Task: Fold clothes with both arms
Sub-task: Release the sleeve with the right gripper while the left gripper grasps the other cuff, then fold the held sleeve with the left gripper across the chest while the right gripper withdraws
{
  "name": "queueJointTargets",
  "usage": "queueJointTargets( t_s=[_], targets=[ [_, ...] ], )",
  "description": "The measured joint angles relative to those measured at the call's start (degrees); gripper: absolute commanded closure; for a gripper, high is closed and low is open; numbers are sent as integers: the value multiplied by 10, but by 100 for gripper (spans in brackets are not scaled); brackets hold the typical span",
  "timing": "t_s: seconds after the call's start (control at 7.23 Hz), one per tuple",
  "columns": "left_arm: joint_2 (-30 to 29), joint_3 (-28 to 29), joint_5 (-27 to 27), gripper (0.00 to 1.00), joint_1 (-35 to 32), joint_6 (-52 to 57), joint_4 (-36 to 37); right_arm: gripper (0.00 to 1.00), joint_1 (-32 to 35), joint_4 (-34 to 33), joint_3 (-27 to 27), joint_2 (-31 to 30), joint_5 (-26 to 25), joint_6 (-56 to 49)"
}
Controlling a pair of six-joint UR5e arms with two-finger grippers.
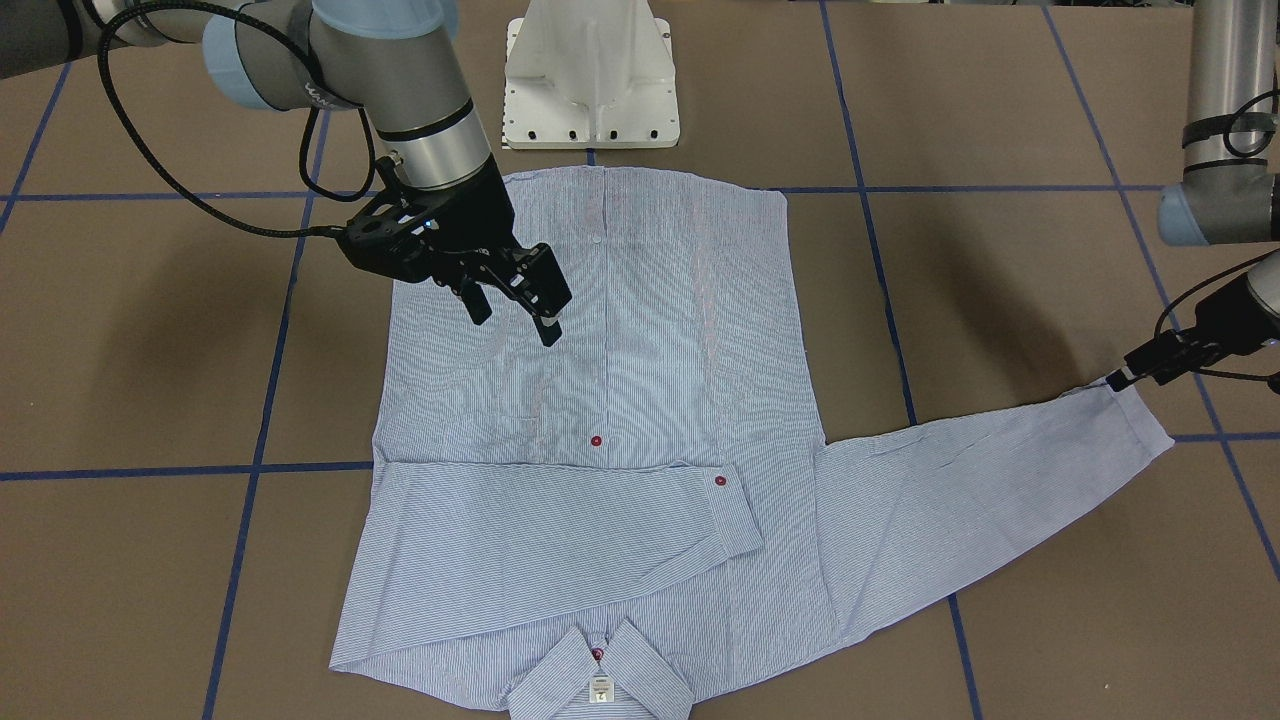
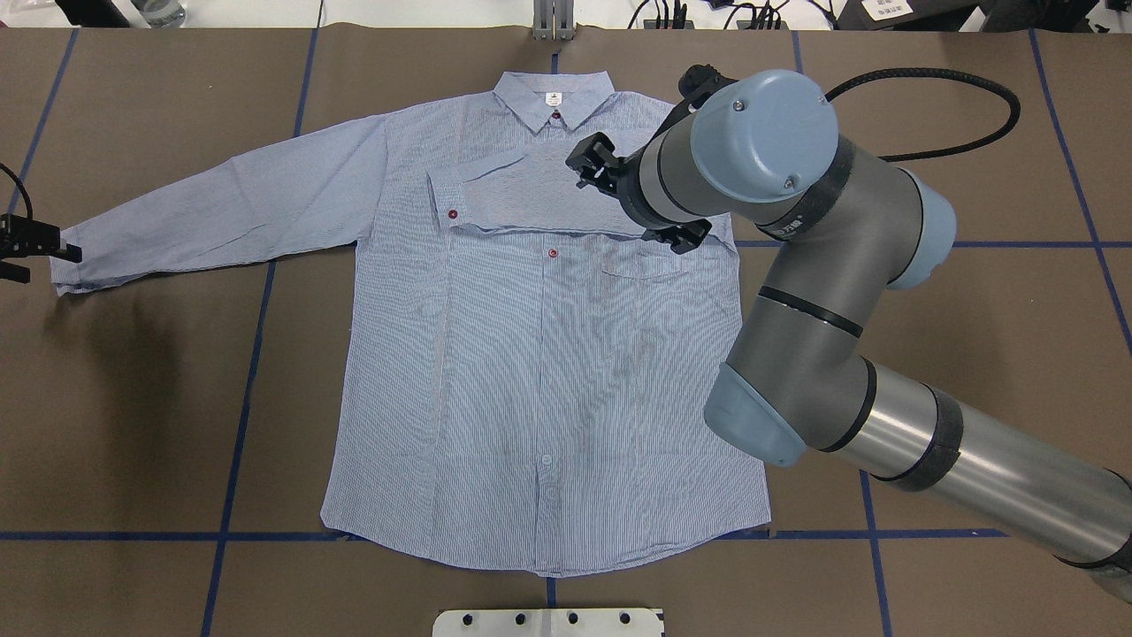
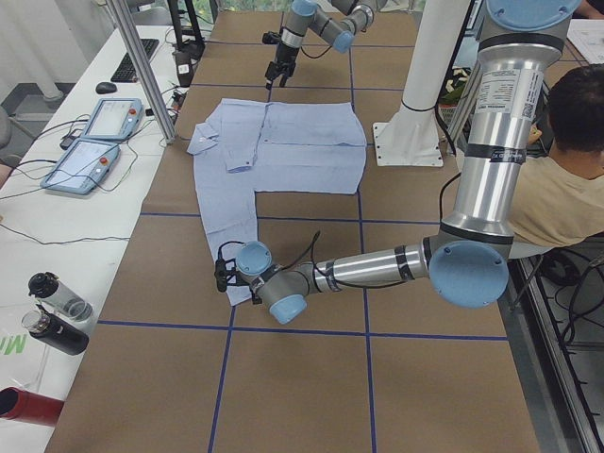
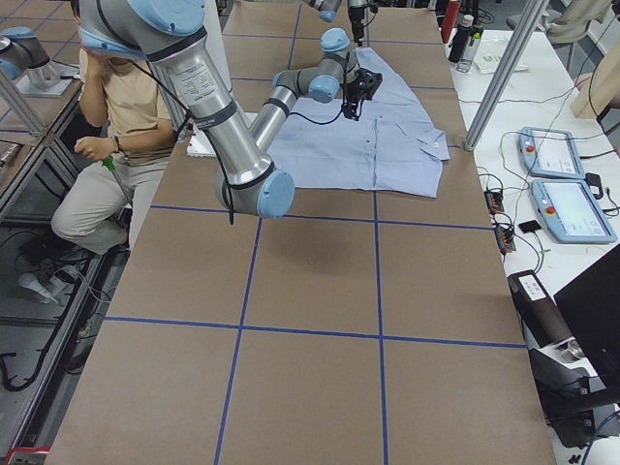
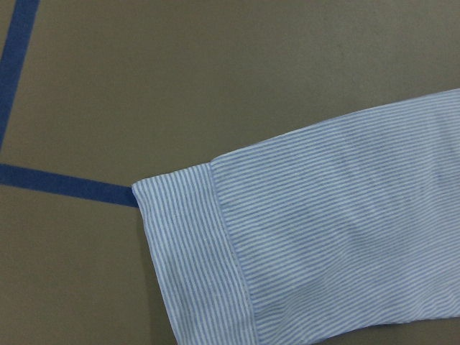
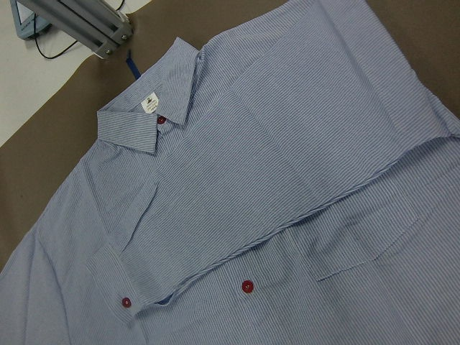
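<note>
The light blue striped shirt (image 2: 548, 380) lies flat, front up, collar (image 2: 553, 99) at the far side. One sleeve (image 2: 522, 190) is folded across the chest, its cuff with a red button (image 2: 453, 213). The other sleeve (image 2: 221, 212) stretches out towards my left side. My right gripper (image 1: 515, 305) hangs open and empty above the chest, next to the folded sleeve. My left gripper (image 2: 44, 261) sits low at the end of the stretched sleeve's cuff (image 1: 1140, 420) and looks open. In the left wrist view the cuff (image 5: 194, 244) lies flat on the table.
The white pedestal base (image 1: 590, 70) stands at the shirt's hem side. Blue tape lines (image 1: 250, 470) cross the brown table. A seated person (image 3: 566, 179) is beside the table. Pendants (image 3: 94, 142) and bottles (image 3: 57, 311) lie on a side bench.
</note>
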Motion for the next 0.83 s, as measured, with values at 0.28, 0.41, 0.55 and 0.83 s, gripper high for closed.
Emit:
queueJointTargets(
  t_s=[0.28, 0.41, 0.55, 0.83],
  targets=[
    [0, 14, 15, 23, 8, -20, -17, 1, 0, 0, 0, -1, 0, 0],
    [0, 19, 17, 38, 9, -23, -20, 1, 0, 0, 0, -1, 0, 1],
    [0, 21, 18, 58, 10, -24, -21, 1, 0, 0, 0, -2, -1, 1],
    [0, 26, 18, 100, 11, -26, -20, 1, 0, 0, -1, -2, -5, 2]
  ],
)
